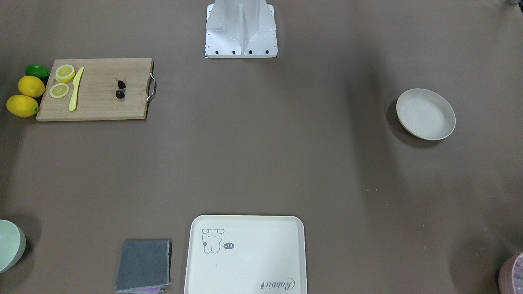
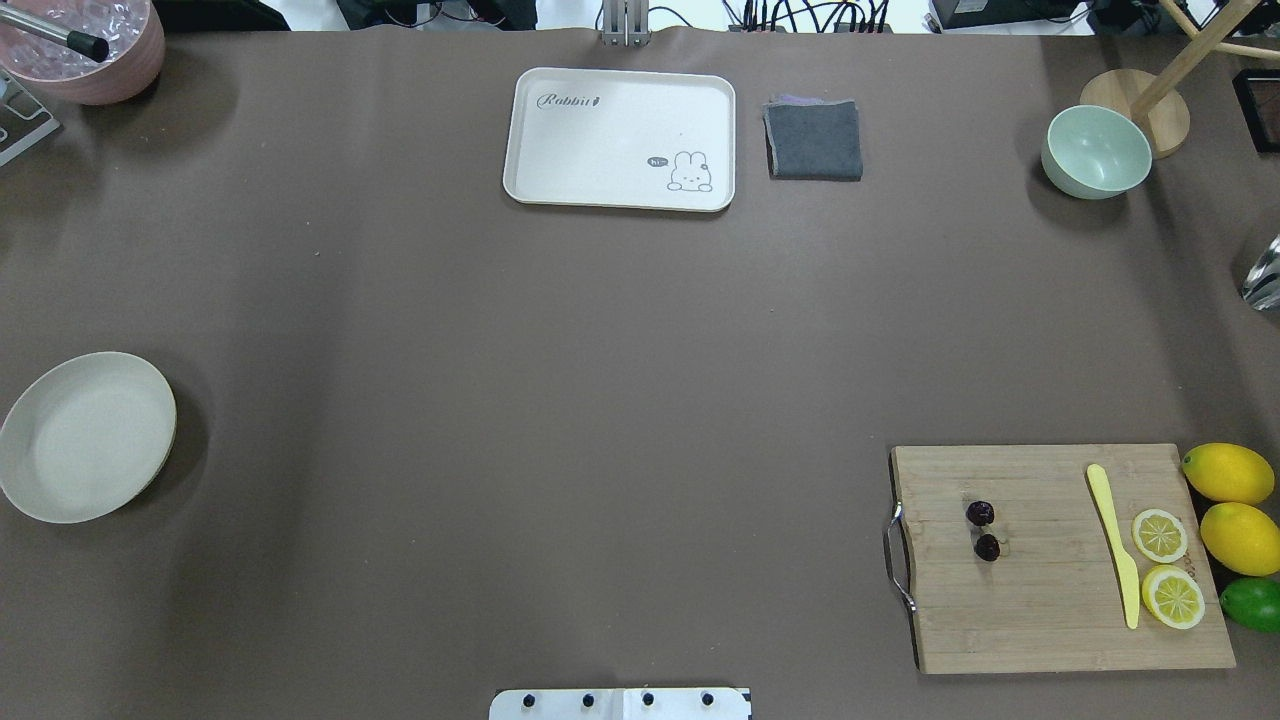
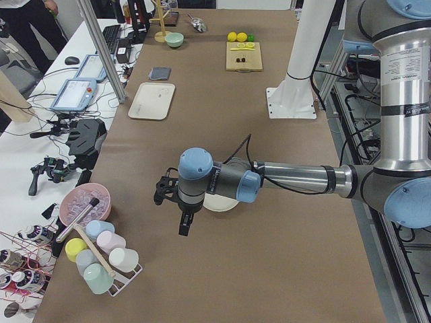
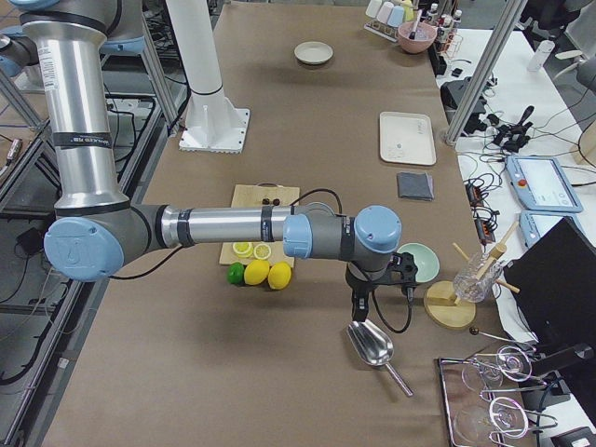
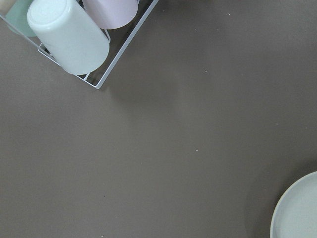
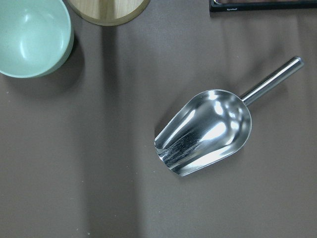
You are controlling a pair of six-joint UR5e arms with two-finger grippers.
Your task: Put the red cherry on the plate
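Observation:
The red cherry [image 2: 983, 530], a dark glossy pair, lies on the wooden cutting board [image 2: 1040, 610] at the near right; the front-facing view has the red cherry [image 1: 120, 90] at the left. The plate [image 2: 85, 437], round, cream and bare, sits on the table's left part, and its rim [image 5: 297, 210] shows in the left wrist view. My left gripper [image 3: 183, 225] hangs beside the plate [image 3: 219, 204], over the table. My right gripper [image 4: 358, 307] hovers over a metal scoop, far from the cherry [image 4: 270, 199]. Whether either is open or shut I cannot tell.
Lemon slices [image 2: 1165, 565], a yellow knife [image 2: 1115, 555], two lemons [image 2: 1235, 505] and a lime [image 2: 1252, 603] sit at the board. At the far side are a cream tray [image 2: 560, 170], a grey cloth [image 2: 814, 139] and a green bowl [image 2: 1096, 151]. A cup rack [image 5: 74, 39] and a scoop [image 6: 208, 131] lie below the wrists.

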